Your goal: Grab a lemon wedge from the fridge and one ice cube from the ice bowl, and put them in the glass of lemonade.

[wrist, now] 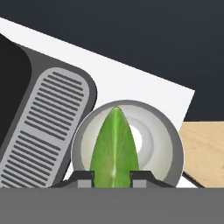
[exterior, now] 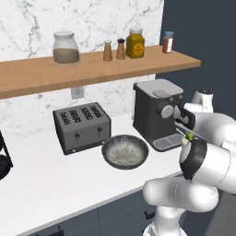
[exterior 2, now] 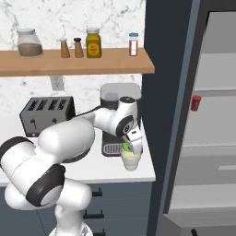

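You had the toaster [exterior: 82,127] left of the ice bowl [exterior: 125,151], the coffee machine [exterior: 156,113] right of it, and the glass of lemonade [exterior 2: 131,160] before that machine.

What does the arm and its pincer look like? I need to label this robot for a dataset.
The arm is glossy white, built of rounded, bulbous segments with dark grey to black bands at the joints. A black block marks the wrist in the left base view. The pincer ends in two small fingertips, dark grey with lighter grey faces. No cables or markings are visible.
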{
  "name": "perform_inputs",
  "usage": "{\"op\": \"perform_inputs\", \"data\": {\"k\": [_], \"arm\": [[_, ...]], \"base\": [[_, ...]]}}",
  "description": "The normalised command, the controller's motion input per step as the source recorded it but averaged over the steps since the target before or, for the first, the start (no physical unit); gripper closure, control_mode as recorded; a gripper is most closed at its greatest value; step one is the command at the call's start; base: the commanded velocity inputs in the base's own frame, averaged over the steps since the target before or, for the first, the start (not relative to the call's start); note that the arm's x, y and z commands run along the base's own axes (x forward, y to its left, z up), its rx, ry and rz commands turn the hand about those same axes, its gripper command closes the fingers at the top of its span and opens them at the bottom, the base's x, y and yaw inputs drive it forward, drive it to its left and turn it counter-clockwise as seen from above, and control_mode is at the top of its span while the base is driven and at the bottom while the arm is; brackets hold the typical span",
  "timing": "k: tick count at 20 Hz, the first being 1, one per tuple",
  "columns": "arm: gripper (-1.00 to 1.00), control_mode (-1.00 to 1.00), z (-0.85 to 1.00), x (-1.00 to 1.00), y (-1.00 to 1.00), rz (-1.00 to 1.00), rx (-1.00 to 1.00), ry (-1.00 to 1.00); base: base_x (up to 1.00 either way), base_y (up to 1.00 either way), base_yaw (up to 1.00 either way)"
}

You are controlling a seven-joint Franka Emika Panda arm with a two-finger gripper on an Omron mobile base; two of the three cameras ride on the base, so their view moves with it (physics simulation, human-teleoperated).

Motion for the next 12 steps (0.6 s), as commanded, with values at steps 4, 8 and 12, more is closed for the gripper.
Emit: {"op": "perform_inputs", "data": {"k": [4, 8, 12], "arm": [[-1.00, -1.00, 0.00, 0.00, 0.00, 0.00, 0.00, 0.00], [-1.00, -1.00, 0.00, 0.00, 0.00, 0.00, 0.00, 0.00], [-1.00, -1.00, 0.13, -0.06, 0.00, 0.00, 0.00, -0.01]], "base": [[0.00, 0.00, 0.00], [0.00, 0.00, 0.00], [0.00, 0.00, 0.00]]}}
